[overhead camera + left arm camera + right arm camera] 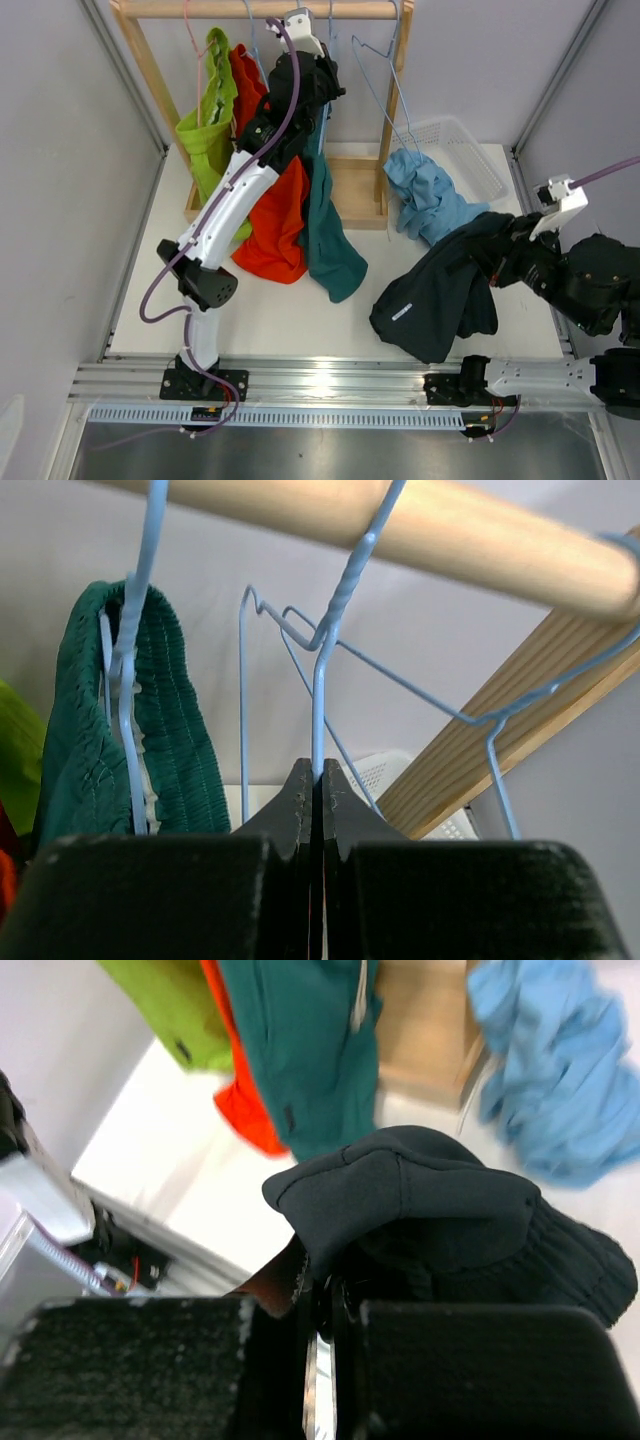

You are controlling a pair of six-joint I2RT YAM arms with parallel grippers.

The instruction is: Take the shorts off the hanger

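On the wooden rack, lime green shorts point(205, 130), orange-red shorts point(275, 225) and teal shorts point(330, 245) hang from hangers. Light blue shorts point(430, 195) lie crumpled at the rack's right foot. My left gripper point(318, 75) is up near the rod point(270, 9), shut on a bare light blue wire hanger point(318, 710). The teal waistband point(110, 710) hangs just to its left. My right gripper point(488, 252) is shut on the dark navy shorts point(435, 295), which drape down to the table. In the right wrist view the navy fabric point(440, 1210) spreads out beyond my fingertips point(325, 1295).
A white mesh basket point(460, 145) stands at the back right behind the light blue shorts. Another empty blue hanger point(385, 80) hangs at the rod's right end beside the rack's sloping wooden post point(500, 750). Grey walls close in on both sides.
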